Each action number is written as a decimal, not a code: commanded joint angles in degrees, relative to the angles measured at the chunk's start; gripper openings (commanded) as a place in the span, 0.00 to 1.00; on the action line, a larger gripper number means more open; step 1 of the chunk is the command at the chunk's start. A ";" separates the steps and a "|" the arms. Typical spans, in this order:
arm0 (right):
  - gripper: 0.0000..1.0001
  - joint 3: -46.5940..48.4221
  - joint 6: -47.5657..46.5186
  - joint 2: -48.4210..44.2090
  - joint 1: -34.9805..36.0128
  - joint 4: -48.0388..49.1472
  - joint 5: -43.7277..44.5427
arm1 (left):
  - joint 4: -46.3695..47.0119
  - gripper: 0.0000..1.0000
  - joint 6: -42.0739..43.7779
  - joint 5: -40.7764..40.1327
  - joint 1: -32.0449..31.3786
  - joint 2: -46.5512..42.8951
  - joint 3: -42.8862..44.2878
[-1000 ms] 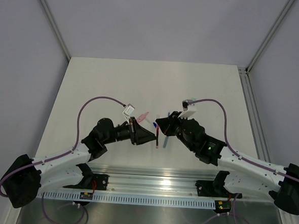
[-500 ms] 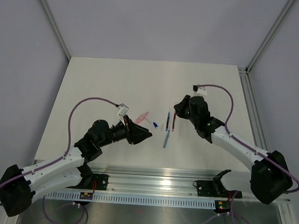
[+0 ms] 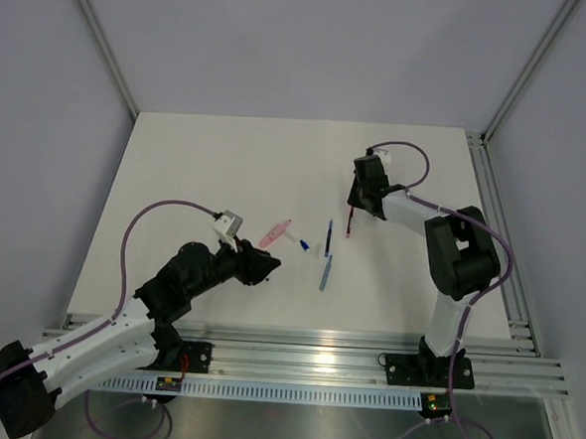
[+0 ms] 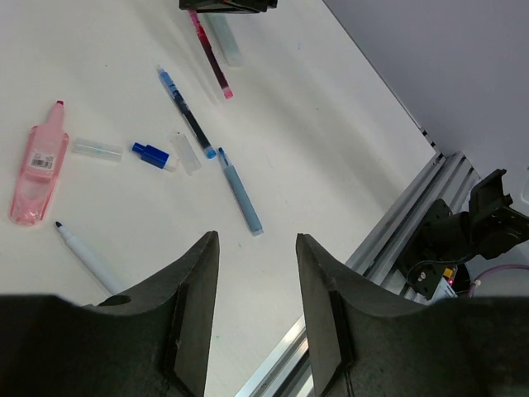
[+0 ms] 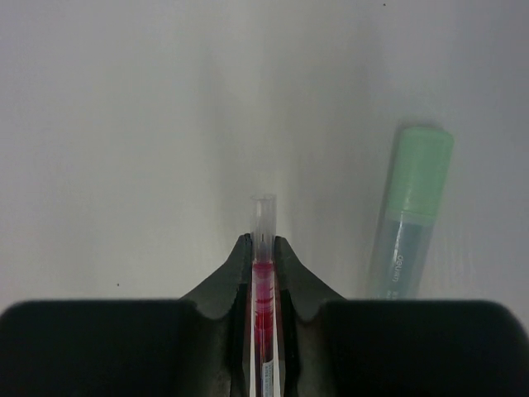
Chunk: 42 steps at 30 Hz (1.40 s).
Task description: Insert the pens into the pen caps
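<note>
My right gripper (image 5: 263,241) (image 3: 356,203) is shut on a red pen (image 5: 263,285) (image 3: 350,223), low over the table at the far right. A clear cap (image 5: 264,211) covers the pen's tip and sticks out past the jaws. A mint green pen cap (image 5: 411,207) lies on the table just right of it. My left gripper (image 4: 256,240) (image 3: 267,265) hangs open and empty, nearer than the other pieces. Beyond it lie a dark blue pen (image 4: 186,112) (image 3: 329,237), a light blue pen (image 4: 240,190) (image 3: 326,271) and a pale pink highlighter (image 4: 37,161) (image 3: 275,232).
Two short clear tubes (image 4: 97,149) (image 4: 186,155) and a small blue piece (image 4: 151,155) lie between the pink highlighter and the blue pens. A white pen with a dark tip (image 4: 87,252) lies by my left finger. The metal rail (image 3: 305,342) runs along the near table edge.
The two grippers, close together mid-table a second ago, have parted. My right arm swung to the far right with the red pen. My left gripper opened and moved a little to the left.
</note>
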 commanded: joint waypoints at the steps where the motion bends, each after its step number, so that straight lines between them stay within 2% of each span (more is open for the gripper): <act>1: 0.00 5.75 -2.16 3.42 -1.49 -3.66 4.07 | 1.75 0.44 1.50 -1.70 -0.03 -0.02 -0.28; 7: 0.08 8.83 -4.00 6.86 -2.28 -5.59 6.71 | 2.89 0.44 1.23 -0.55 -0.03 2.09 -0.19; 15: 0.18 14.71 -5.15 11.17 -2.28 -11.92 4.87 | 2.98 0.44 1.50 -1.25 -0.03 3.76 0.07; 25: 0.32 15.07 -2.78 10.65 -2.20 -14.47 4.52 | 3.07 0.44 1.50 -1.34 -0.03 4.28 0.16; 35: 0.44 13.76 -2.25 0.72 -2.20 -13.24 1.09 | 2.63 0.44 1.67 -2.13 -0.03 3.93 0.25; 42: 0.45 6.39 -0.84 -9.82 -0.10 -12.89 -1.73 | 1.31 0.45 2.20 -4.58 -0.03 2.18 0.07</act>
